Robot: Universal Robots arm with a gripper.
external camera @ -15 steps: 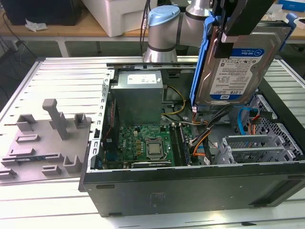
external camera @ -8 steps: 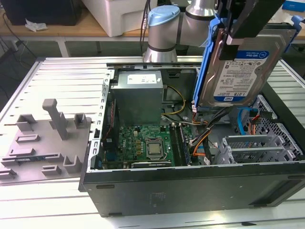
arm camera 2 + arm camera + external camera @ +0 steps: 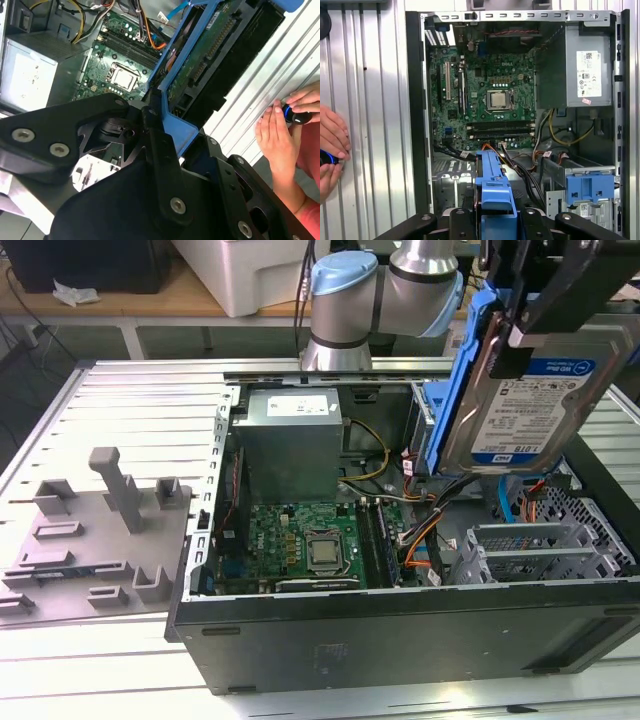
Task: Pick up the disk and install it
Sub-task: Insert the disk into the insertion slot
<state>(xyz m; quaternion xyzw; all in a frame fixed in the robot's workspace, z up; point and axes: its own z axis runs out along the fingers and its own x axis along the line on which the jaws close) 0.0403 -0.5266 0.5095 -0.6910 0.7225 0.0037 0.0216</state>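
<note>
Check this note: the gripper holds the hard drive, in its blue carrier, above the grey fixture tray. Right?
No. The exterior view shows the gripper holding the hard drive, in its blue carrier, above the open computer case; the grey fixture tray sits beside the case, at that view's left.

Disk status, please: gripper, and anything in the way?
Gripper shut on the disk. Disk held tilted above the open computer case, not yet seated. Cables lie in the case below; a person's hands beside it.

Bright even light, shadowed computer case (image 3: 400, 625) interior, sheen on table (image 3: 130, 405)
</note>
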